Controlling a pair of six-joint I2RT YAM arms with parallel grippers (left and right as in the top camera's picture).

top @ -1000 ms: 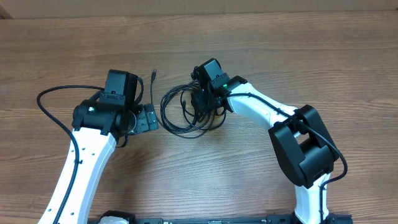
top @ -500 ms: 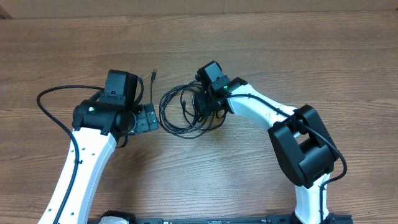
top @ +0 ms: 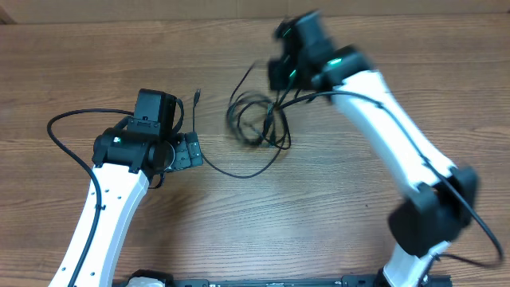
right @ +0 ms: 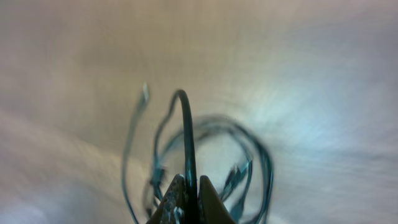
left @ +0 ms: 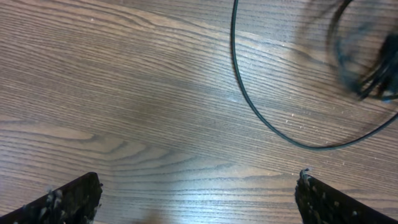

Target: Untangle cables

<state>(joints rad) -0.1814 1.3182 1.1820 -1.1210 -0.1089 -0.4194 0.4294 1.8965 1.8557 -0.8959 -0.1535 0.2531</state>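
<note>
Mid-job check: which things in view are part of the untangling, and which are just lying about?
Part of the job:
- cables, a loose looped bundle
- right gripper, fingers shut on one strand
- left gripper, open, holding nothing

Not part of the job:
- table
- arm cable, thicker, fixed to the left arm

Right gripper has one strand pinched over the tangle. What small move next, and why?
Probably lift the right gripper slightly, away from the left gripper: it pinches one of the cables, the rest bunch tangled beneath, and the left is open, holding nothing.
</note>
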